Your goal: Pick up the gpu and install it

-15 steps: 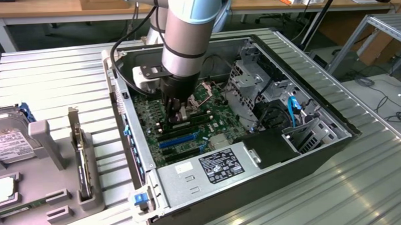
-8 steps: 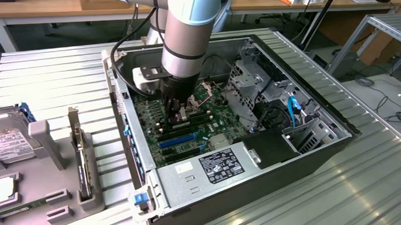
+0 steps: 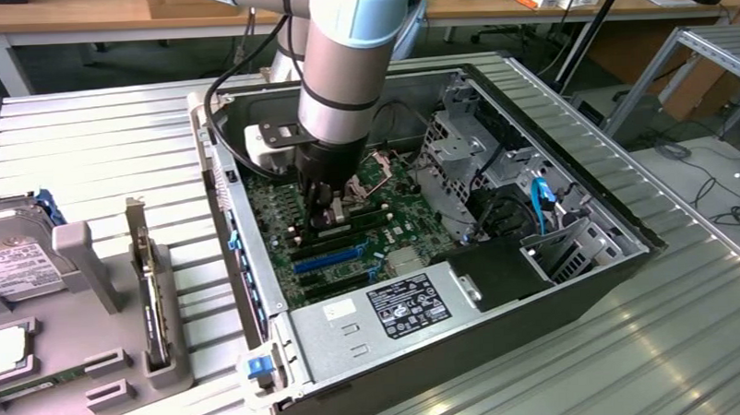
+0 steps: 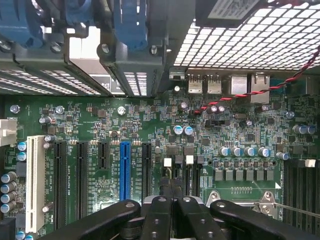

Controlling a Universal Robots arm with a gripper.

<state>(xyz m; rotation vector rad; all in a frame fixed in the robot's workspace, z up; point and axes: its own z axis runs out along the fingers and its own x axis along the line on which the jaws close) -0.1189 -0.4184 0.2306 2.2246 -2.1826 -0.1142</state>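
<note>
the hand (image 3: 326,212), at frame centre inside the open computer case (image 3: 570,284), is clenched low over the motherboard (image 3: 271,211). it grips nothing; the green stick seems seated just beside its fingertips, long axis running toward upper right.

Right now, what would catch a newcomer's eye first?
The arm reaching down into the open PC case at the exterior view's centre, its shut gripper low over the green motherboard. In the wrist view, one blue slot stands out among black ones.
</note>
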